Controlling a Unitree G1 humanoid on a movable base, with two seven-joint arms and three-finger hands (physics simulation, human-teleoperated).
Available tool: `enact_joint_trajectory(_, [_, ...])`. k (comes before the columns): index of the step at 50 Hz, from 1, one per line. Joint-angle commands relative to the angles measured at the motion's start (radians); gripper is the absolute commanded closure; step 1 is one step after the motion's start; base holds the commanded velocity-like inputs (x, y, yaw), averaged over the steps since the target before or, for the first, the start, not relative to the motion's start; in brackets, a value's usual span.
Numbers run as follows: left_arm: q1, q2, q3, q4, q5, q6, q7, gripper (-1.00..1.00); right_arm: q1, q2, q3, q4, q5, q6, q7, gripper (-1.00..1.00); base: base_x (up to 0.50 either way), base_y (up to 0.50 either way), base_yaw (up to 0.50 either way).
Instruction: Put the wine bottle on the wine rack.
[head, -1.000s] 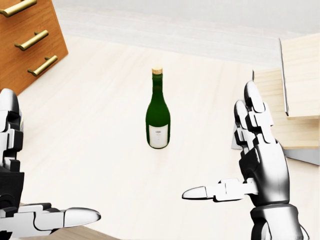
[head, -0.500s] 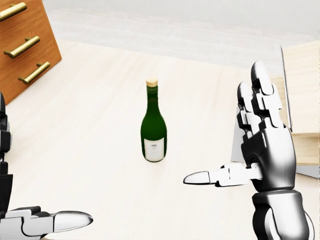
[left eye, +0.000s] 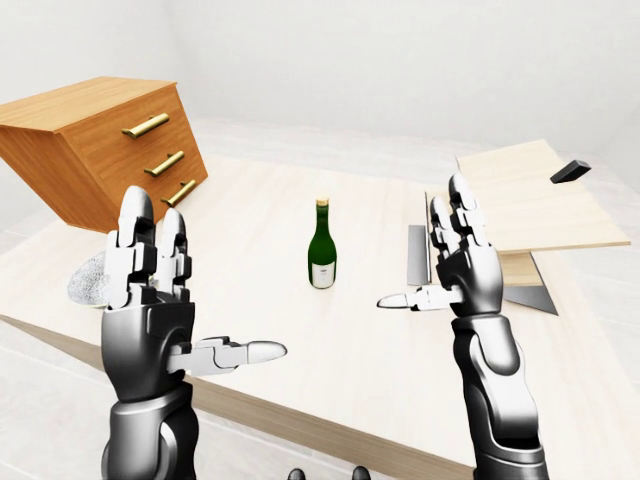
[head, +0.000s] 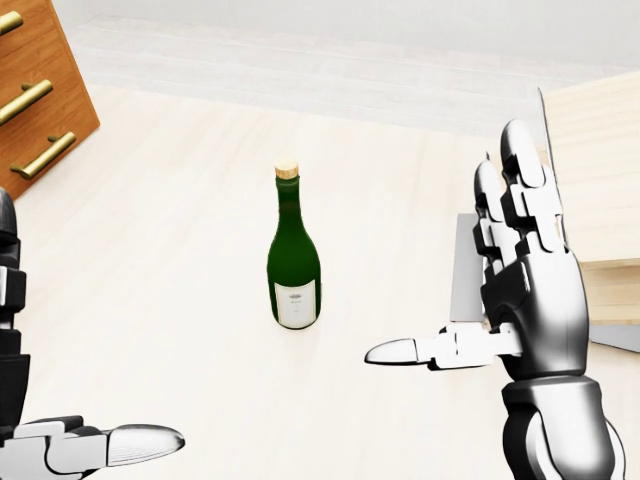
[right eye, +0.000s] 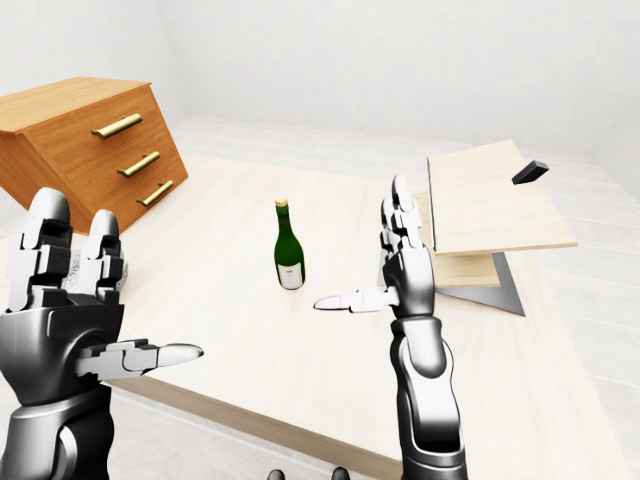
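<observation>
Left hand (left eye: 160, 300): nearest item, raised at the near left edge of the table (left eye: 300, 350). Palm upright, fingers spread and straight, thumb pointing right. Holds nothing.

Right hand (head: 500, 320): raised at near right, palm upright, fingers spread, thumb extended left toward the bottle. Holds nothing; clear of the bottle.

Pale rounded object (left eye: 88, 280): on the table's left part, partly hidden behind the left hand; kind cannot be told.

Wine bottle (head: 293, 250): dark green glass, white label, tan cap. Stands upright on the light wood table, near its middle, between the two hands and farther than both. Touched by neither hand.

Wine rack (left eye: 520, 215): light wood panels on a grey base, right of the bottle and apart from it, partly behind the right hand. A small dark block (left eye: 570, 171) sits at its far right top.

Drawer chest (left eye: 105, 145): brown wood, three brass handles, tilted, at far left.
</observation>
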Motion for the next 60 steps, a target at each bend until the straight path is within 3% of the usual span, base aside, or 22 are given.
enact_joint_trajectory(1, [0.007,0.0,-0.002,0.004,-0.003,0.0,0.002,-1.0,-0.027,-0.004,0.008,-0.009,-0.018,0.0,-0.016,-1.0,0.0,0.0,0.0])
enact_joint_trajectory(18, [0.036,-0.001,0.005,0.025,-0.012,0.0,-0.01,-1.0,-0.291,-0.005,0.02,0.095,-0.072,0.0,-0.045,-1.0,0.0,0.0,0.0])
enact_joint_trajectory(28, [0.064,-0.007,0.057,-0.02,-0.043,0.0,-0.031,-1.0,-0.431,0.009,0.038,0.258,-0.091,0.0,-0.102,-1.0,0.0,0.0,0.0])
enact_joint_trajectory(35, [0.077,-0.02,0.08,-0.031,-0.047,0.0,-0.048,-1.0,-0.495,0.02,0.038,0.353,-0.079,0.0,-0.114,-1.0,0.0,0.0,0.0])
enact_joint_trajectory(60, [0.058,-0.024,0.063,-0.051,-0.024,0.0,-0.048,-1.0,-0.66,0.035,0.035,0.653,-0.004,0.0,-0.168,-1.0,0.0,0.0,0.0])
